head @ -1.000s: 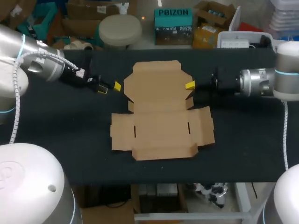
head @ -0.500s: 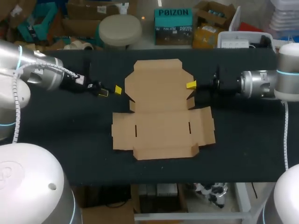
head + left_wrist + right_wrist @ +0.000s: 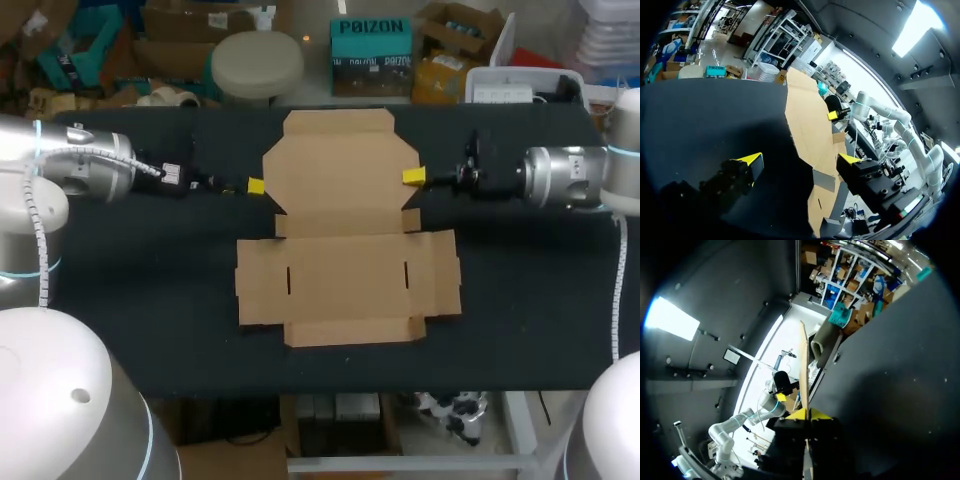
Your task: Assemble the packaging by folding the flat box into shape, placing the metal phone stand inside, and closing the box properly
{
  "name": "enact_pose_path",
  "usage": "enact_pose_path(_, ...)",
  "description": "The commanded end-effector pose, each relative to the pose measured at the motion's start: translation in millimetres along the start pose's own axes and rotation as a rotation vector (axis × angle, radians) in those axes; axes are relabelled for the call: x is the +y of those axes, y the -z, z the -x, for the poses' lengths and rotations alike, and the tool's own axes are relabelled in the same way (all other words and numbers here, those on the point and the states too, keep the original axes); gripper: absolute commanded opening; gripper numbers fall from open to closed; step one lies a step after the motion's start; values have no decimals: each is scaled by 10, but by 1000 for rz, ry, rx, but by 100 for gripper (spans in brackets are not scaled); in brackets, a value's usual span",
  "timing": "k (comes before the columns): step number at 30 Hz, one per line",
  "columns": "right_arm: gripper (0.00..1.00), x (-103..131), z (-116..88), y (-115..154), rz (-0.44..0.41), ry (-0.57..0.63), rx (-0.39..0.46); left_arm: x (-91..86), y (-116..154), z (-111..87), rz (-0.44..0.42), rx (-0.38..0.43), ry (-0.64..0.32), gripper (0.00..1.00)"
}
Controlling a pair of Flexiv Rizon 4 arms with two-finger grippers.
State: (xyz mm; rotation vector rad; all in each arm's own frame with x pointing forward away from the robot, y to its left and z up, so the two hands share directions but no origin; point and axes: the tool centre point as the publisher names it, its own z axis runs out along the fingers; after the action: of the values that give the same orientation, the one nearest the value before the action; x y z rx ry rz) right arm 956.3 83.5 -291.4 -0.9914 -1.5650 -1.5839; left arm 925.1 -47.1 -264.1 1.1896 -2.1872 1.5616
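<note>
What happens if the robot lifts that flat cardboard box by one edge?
Probably it bends: the box is one thin sheet with cut flaps and fold lines. It likely feels light and could slide on the table.

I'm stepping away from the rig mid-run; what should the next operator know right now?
Left gripper: open, at the left edge of the flat brown cardboard box's far panel.
Right gripper: shut on that panel's right edge.
The box is spread unfolded on the black table; no metal phone stand shows in any view.
Done: nothing folded yet.
Left: fold the box into shape, put the stand inside, close it.
</note>
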Motion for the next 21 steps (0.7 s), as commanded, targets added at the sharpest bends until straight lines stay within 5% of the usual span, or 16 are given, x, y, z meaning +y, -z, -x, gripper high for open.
enact_pose_path(1, 0, -15, -58, 21, 5, 27, 10, -47, -49, 29, -10, 46, -33, 100)
enact_pose_path(12, 0, -3, -146, 57, 7, 101, 32, -216, -151, 36, -44, 72, -112, 100)
enact_pose_path(21, 0, 50, -188, -19, -9, 150, 22, -305, -288, -73, -53, 138, -151, 80)
